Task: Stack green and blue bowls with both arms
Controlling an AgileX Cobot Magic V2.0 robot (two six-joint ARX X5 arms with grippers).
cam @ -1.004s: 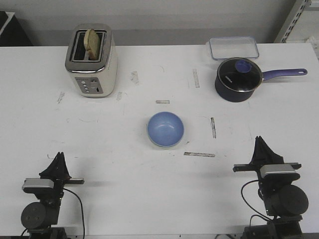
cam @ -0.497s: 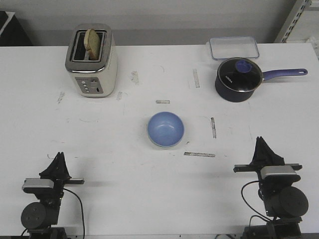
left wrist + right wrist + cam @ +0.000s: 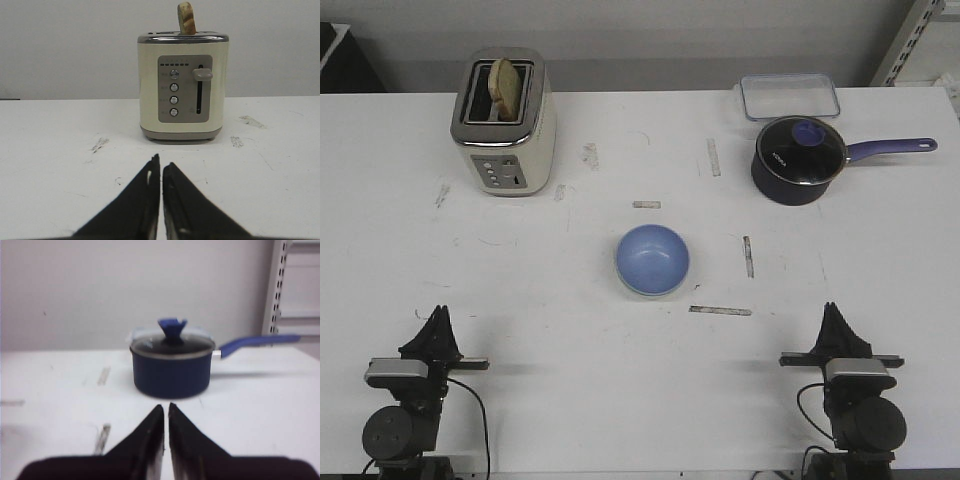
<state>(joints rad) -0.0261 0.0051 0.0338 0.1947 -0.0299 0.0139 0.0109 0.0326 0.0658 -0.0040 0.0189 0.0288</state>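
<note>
The light blue bowl [image 3: 652, 258] sits upright at the middle of the white table. A thin pale greenish edge [image 3: 642, 292] shows under its near rim; the green bowl is otherwise hidden. My left gripper [image 3: 440, 312] is shut and empty near the front left edge, far from the bowl; in the left wrist view [image 3: 161, 163] its jaws nearly touch. My right gripper [image 3: 831, 308] is shut and empty near the front right edge; in the right wrist view [image 3: 166, 407] its jaws stand close together. Neither wrist view shows a bowl.
A cream toaster [image 3: 505, 125] with bread in it stands at the back left, ahead of the left gripper [image 3: 182, 87]. A dark navy saucepan [image 3: 798, 158] with a glass lid stands at the back right [image 3: 171, 367], a clear container [image 3: 789, 96] behind it.
My right arm has moved down toward the table. The left arm and the bowl have not moved.
</note>
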